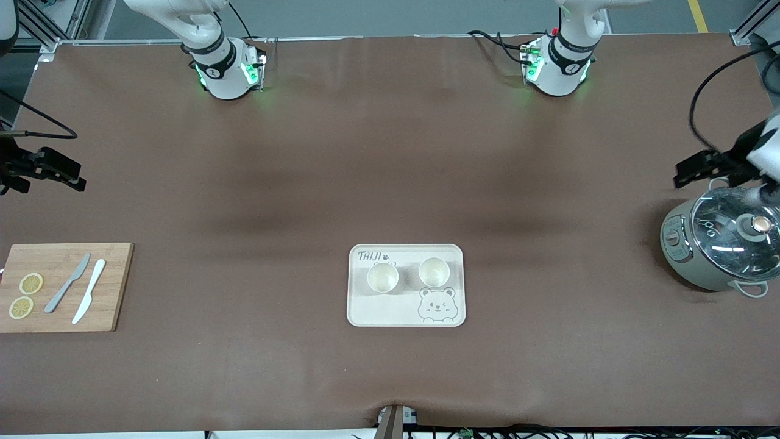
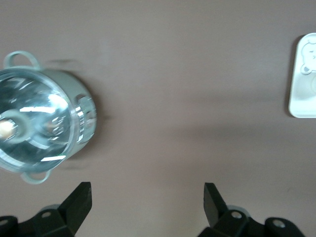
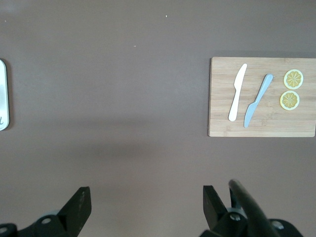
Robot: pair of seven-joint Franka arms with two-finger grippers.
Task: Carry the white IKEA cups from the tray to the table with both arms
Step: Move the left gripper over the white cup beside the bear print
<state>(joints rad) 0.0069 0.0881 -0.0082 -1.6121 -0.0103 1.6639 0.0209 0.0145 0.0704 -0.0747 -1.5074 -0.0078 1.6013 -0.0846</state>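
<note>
While both cups (image 1: 382,277) sit side by side on the tray (image 1: 365,311), the left gripper (image 2: 147,207) hangs over the table (image 1: 390,152) near the pot (image 1: 719,244) and the right gripper (image 3: 146,207) near the board (image 1: 61,286), jaws apart, so reaching together might bump one cup over.

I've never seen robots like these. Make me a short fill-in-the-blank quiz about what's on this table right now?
1. Both white cups stand on the ____.
2. The wooden cutting board holds two knives and two ____ slices.
3. The left hand hangs over the table beside the cooker, which has a ____ lid.
4. The right hand, toward the cutting board's end of the table, has its fingers ____.

Missing words: tray; lemon; glass; open
</note>
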